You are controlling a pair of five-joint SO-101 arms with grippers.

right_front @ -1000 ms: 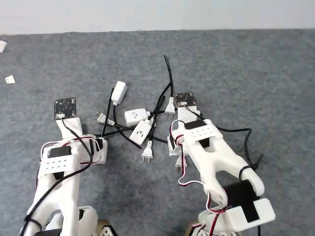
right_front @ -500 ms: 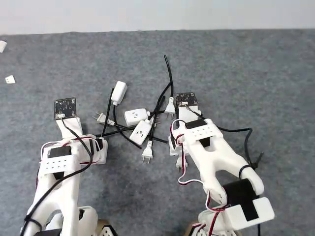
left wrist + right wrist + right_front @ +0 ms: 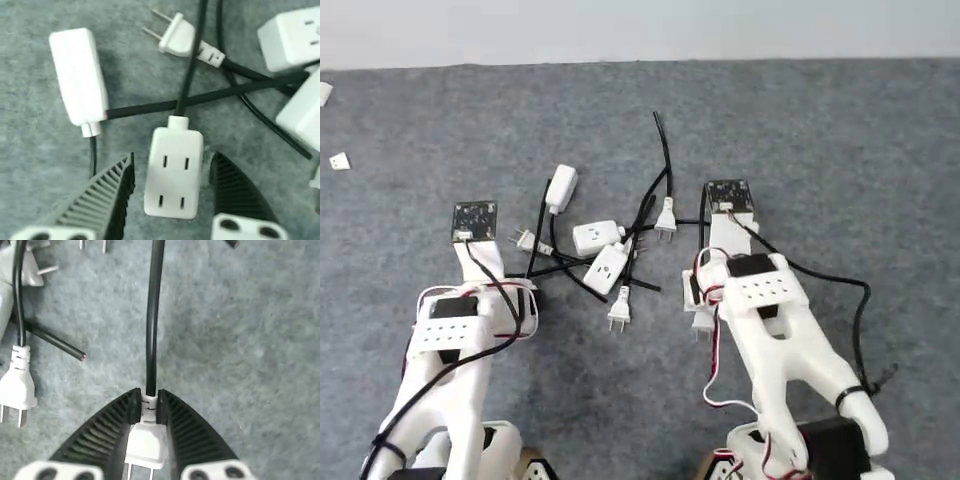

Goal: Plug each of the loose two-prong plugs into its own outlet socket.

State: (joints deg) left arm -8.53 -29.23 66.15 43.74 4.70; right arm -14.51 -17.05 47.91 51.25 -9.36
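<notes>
Grey carpet-like cloth covers the bench (image 3: pixel 840 140), where the left end effector (image 3: pixel 172 159) stands spread either side of a white outlet socket (image 3: pixel 174 175) lying flat, while the right end effector (image 3: pixel 148 394) pinches a white two-prong plug (image 3: pixel 145 442) where its black cord (image 3: pixel 152 315) enters, beside the tangle (image 3: pixel 610 250) of other plugs and sockets.

Prongs of the plug (image 3: pixel 145 442) in my right gripper (image 3: pixel 148 396) run off the frame edge, so I can't see their tips. Left wrist: outlet block (image 3: pixel 292 35) and second block (image 3: pixel 302 117) are clipped at the edge.
</notes>
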